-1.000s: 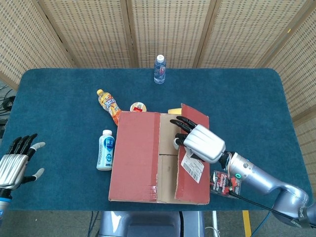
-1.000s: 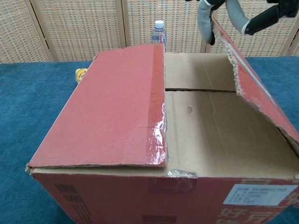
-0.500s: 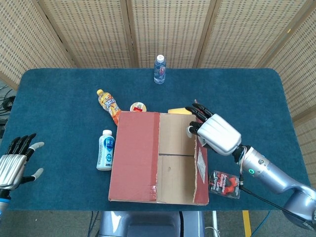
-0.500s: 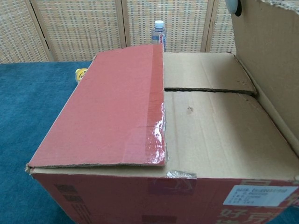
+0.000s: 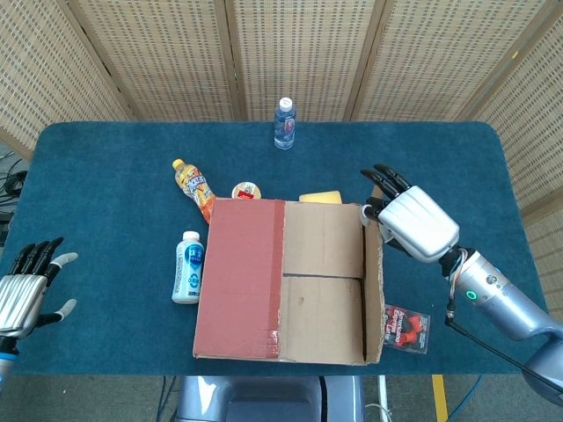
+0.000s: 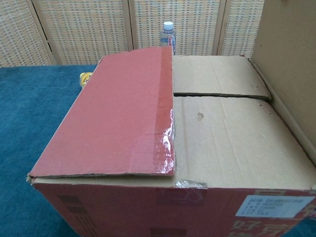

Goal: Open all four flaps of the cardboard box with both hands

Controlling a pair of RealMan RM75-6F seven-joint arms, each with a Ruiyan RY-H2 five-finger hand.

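The cardboard box (image 5: 281, 281) (image 6: 197, 143) sits at the table's front middle. Its red left flap (image 5: 239, 277) (image 6: 118, 113) lies flat over the top. The right flap (image 5: 373, 286) (image 6: 291, 74) stands upright, brown inside facing left. Two inner flaps (image 5: 324, 239) (image 6: 217, 74) lie closed beneath. My right hand (image 5: 412, 220) is beside the upright flap's far end, nearly closed, pressing on its outer side. My left hand (image 5: 26, 294) hovers at the table's left front edge, fingers apart, holding nothing. Neither hand shows in the chest view.
Behind the box lie an orange drink bottle (image 5: 193, 186), a small round cup (image 5: 247, 191) and a yellow item (image 5: 319, 198). A white bottle (image 5: 188, 267) lies left of the box. A water bottle (image 5: 283, 123) (image 6: 168, 33) stands far back. A red packet (image 5: 406, 327) lies right of the box.
My right hand has swung the right flap from slanting over the box up to upright, moving rightwards and away. The left hand has stayed put.
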